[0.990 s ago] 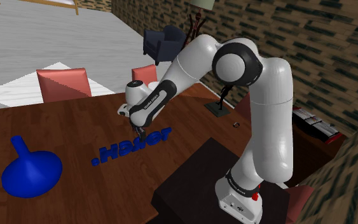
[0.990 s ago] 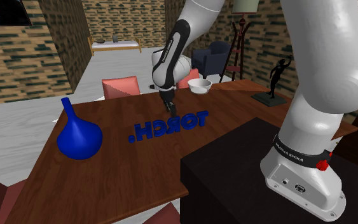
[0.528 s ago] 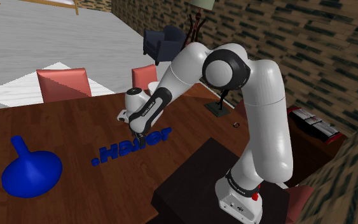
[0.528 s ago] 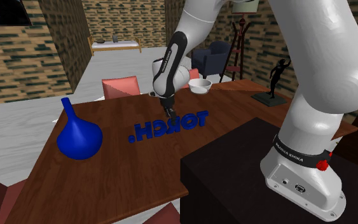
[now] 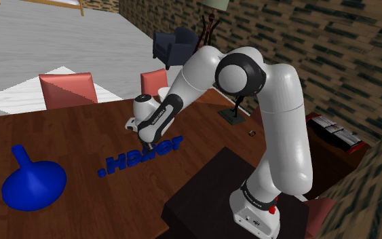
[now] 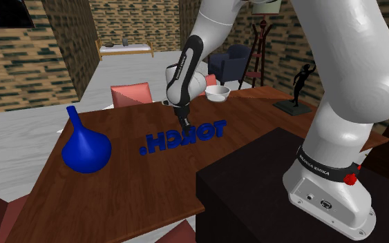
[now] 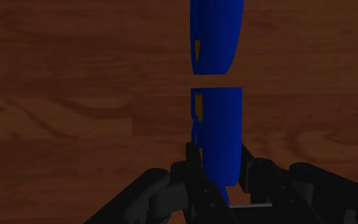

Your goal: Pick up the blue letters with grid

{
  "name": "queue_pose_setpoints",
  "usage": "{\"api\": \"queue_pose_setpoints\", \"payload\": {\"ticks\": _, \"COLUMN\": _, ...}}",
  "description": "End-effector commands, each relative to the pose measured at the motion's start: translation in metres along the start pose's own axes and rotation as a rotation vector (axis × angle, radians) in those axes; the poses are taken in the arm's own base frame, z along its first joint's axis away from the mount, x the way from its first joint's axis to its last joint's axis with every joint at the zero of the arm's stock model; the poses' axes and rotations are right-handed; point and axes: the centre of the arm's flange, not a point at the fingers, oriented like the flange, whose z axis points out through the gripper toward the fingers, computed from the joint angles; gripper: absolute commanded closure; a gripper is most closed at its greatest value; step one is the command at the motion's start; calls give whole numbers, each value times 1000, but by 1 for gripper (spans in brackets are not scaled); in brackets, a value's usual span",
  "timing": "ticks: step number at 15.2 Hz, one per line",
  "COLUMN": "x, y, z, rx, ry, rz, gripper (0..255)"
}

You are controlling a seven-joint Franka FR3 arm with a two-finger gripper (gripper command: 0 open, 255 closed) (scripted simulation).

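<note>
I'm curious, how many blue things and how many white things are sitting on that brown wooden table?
Blue: 2 (the blue block letters, the blue round-bellied vase with a thin neck)
White: 1 (the white bowl)
Total: 3

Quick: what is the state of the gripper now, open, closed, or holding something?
Gripper: closed on the blue letters, with one letter clasped between its two fingers.

I see a home, dining/living rm: wood table point(image 5: 81, 136) w/ red chairs point(image 5: 67, 89), navy armchair point(image 5: 174, 45), floor lamp point(image 5: 218, 5), brick walls point(image 5: 332, 54), statuette point(image 6: 298, 81).
</note>
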Motion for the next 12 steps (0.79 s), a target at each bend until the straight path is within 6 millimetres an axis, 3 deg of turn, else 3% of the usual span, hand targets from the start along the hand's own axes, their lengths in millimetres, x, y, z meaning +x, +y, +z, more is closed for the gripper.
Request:
{"api": "queue_pose_setpoints", "payload": {"ticks": 1, "x": 0, "y": 0, "z": 0, "rx": 0, "ry": 0, "rz": 0, "gripper": 255}}
{"api": "queue_pose_setpoints", "payload": {"ticks": 3, "x": 0, "y": 1, "z": 0, "rx": 0, "ry": 0, "rz": 0, "gripper": 255}}
{"api": "queue_pose_setpoints", "payload": {"ticks": 12, "x": -6, "y": -1, "z": -47, "rx": 0, "ry": 0, "rz": 0, "gripper": 255}}
